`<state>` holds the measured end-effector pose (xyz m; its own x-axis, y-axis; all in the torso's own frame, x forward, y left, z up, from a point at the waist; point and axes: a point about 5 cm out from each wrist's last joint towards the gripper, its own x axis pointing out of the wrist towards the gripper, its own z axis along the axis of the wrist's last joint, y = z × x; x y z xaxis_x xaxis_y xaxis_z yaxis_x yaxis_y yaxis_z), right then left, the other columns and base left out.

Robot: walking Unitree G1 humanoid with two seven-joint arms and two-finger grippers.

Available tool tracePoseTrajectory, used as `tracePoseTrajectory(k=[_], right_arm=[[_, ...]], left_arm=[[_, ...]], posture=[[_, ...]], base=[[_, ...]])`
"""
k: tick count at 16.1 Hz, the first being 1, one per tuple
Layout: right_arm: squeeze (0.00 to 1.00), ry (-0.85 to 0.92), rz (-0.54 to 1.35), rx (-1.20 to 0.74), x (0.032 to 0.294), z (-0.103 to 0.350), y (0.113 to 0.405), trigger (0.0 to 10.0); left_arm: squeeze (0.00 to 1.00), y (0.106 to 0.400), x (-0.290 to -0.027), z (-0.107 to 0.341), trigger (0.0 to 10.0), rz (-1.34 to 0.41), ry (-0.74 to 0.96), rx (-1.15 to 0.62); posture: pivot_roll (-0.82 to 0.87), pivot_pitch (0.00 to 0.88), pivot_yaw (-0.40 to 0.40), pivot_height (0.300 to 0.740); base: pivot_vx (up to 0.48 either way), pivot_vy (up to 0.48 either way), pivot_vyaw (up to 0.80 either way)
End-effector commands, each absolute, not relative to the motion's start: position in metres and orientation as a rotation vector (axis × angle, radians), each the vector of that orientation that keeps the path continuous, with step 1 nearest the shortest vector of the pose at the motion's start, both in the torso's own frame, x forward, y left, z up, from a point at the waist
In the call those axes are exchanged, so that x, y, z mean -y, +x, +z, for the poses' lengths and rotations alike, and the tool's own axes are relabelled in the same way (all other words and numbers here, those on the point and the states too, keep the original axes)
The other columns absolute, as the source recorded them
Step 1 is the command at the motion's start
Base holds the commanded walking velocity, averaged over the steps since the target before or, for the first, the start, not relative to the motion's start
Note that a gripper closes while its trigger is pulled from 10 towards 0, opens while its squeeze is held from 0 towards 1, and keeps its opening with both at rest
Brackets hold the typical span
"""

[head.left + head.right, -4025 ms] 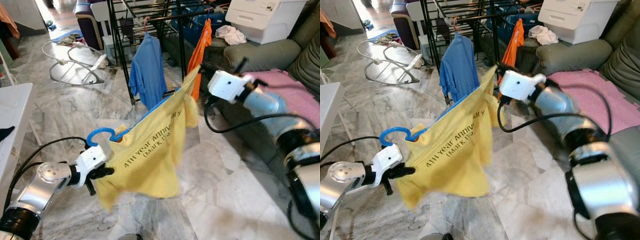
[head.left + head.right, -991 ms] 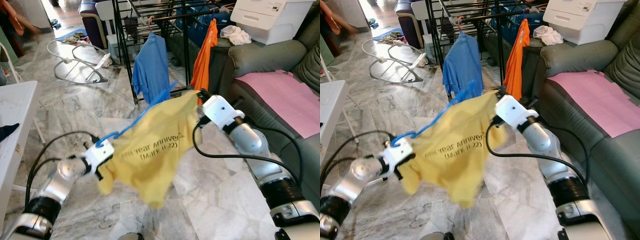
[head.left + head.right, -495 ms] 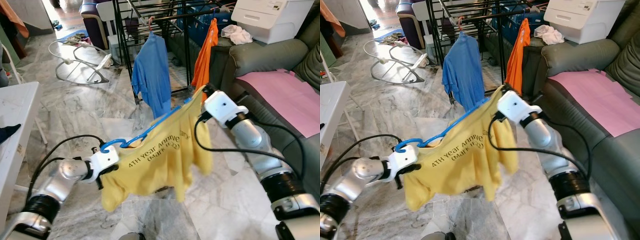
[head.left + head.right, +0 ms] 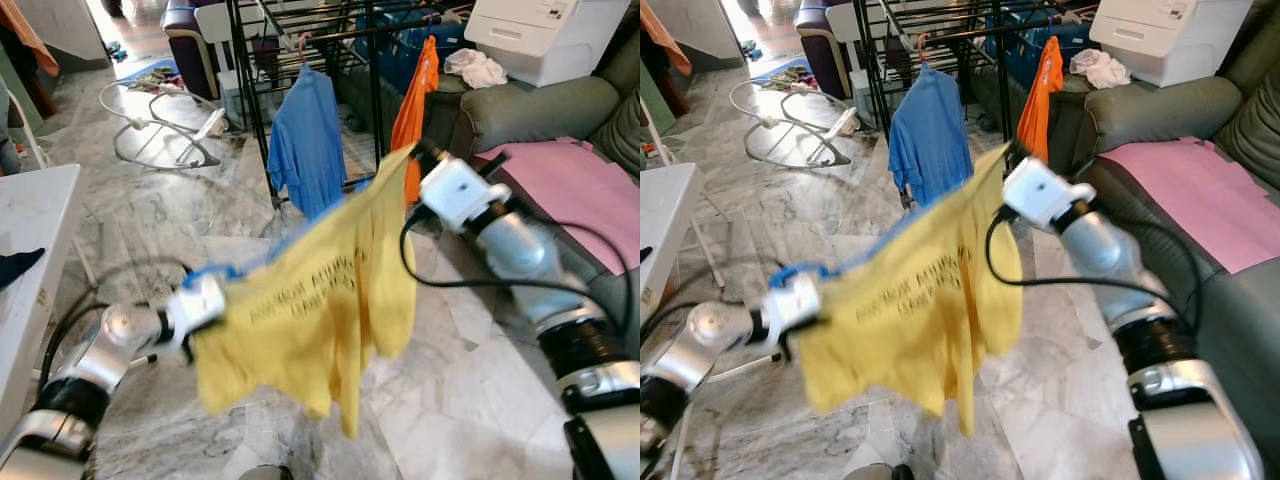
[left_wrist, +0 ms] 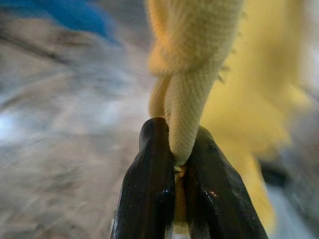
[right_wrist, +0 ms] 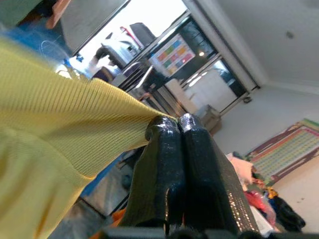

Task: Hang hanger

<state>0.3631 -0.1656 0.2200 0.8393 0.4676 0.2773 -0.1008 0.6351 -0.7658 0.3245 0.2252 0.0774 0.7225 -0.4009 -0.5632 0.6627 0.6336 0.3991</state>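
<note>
A yellow T-shirt [image 4: 310,300] with dark lettering hangs stretched between my two grippers on a blue hanger [image 4: 790,272], which is blurred by motion. My left gripper [image 4: 198,312] holds the low end at the left; in the left wrist view its fingers [image 5: 152,164] are shut on a rolled yellow hem [image 5: 187,99]. Up at the right, my right gripper [image 4: 416,152] is shut on the shirt's other shoulder [image 6: 75,114], just in front of the black drying rack [image 4: 245,90].
On the rack hang a blue shirt [image 4: 305,145] and an orange garment [image 4: 415,95]. A grey sofa [image 4: 520,105] with a pink mat [image 4: 565,165] and a white printer [image 4: 540,30] lies to the right. To the left stand a white table [image 4: 30,230] and a baby bouncer [image 4: 160,130].
The left gripper has moved a little at the same height, the right one has barely moved. The shirt has swung and now hangs flatter; the picture is blurred around the left gripper.
</note>
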Motion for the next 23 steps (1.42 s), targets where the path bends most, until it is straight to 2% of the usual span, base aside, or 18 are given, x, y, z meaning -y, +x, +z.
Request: tracePoseTrajectory(k=[1, 5, 8, 11, 14, 16, 18, 20, 22, 23], right_arm=[[0.0, -0.796, 0.272, 0.541, 0.175, 0.237, 0.364, 0.0], [0.0, -0.79, 0.288, 0.544, 0.173, 0.23, 0.361, 0.0], [0.0, -0.799, 0.285, 0.544, 0.175, 0.23, 0.362, 0.0], [0.0, -0.819, 0.262, 0.557, 0.18, 0.237, 0.364, 0.0], [0.0, -0.847, 0.25, 0.584, 0.182, 0.25, 0.37, 0.0], [0.0, -0.866, 0.286, 0.624, 0.171, 0.259, 0.373, 0.0], [0.0, -0.844, 0.357, 0.72, 0.141, 0.279, 0.376, 0.0], [0.0, -0.809, 0.422, 0.779, 0.12, 0.289, 0.375, 0.0], [0.0, -0.791, 0.6, 0.843, 0.091, 0.291, 0.363, 0.0], [0.0, -0.761, 0.637, 0.847, 0.086, 0.292, 0.36, 0.0]], left_arm=[[0.0, 0.329, -0.238, 0.083, 0.0, -0.504, 0.556, -0.442], [0.0, 0.328, -0.236, 0.078, 0.0, -0.492, 0.476, -0.451], [0.0, 0.314, -0.224, 0.073, 0.0, -0.725, 0.492, -0.479], [0.0, 0.287, -0.228, 0.061, 0.0, -0.983, 0.532, -0.643], [0.0, 0.275, -0.235, 0.063, 0.0, -1.119, 0.534, -0.719], [0.0, 0.266, -0.235, 0.064, 0.0, -1.217, 0.547, -0.775], [0.0, 0.254, -0.235, 0.06, 0.0, -1.328, 0.603, -0.855], [0.0, 0.254, -0.233, 0.06, 0.0, -1.34, 0.604, -0.861], [0.0, 0.258, -0.23, 0.06, 0.0, -1.318, 0.611, -0.849], [0.0, 0.258, -0.229, 0.061, 0.0, -1.318, 0.604, -0.846]], posture=[[-0.05, 0.02, 0.079, 0.74], [-0.05, 0.02, 0.083, 0.74], [-0.05, 0.021, 0.083, 0.74], [-0.05, 0.022, 0.083, 0.74], [-0.05, 0.027, 0.09, 0.74], [-0.05, 0.028, 0.091, 0.74], [-0.05, 0.028, 0.096, 0.74], [-0.05, 0.028, 0.096, 0.74], [-0.04, 0.027, 0.094, 0.74], [-0.04, 0.027, 0.094, 0.74]], base=[[0.0, 0.0, 0.0], [0.0, 0.0, 0.0], [0.0, 0.0, 0.0], [0.0, 0.0, 0.0], [0.0, 0.0, 0.0], [0.0, 0.0, 0.0], [0.0, 0.0, 0.0], [0.0, 0.0, 0.0], [0.0, 0.0, 0.0], [0.0, 0.0, 0.0]])
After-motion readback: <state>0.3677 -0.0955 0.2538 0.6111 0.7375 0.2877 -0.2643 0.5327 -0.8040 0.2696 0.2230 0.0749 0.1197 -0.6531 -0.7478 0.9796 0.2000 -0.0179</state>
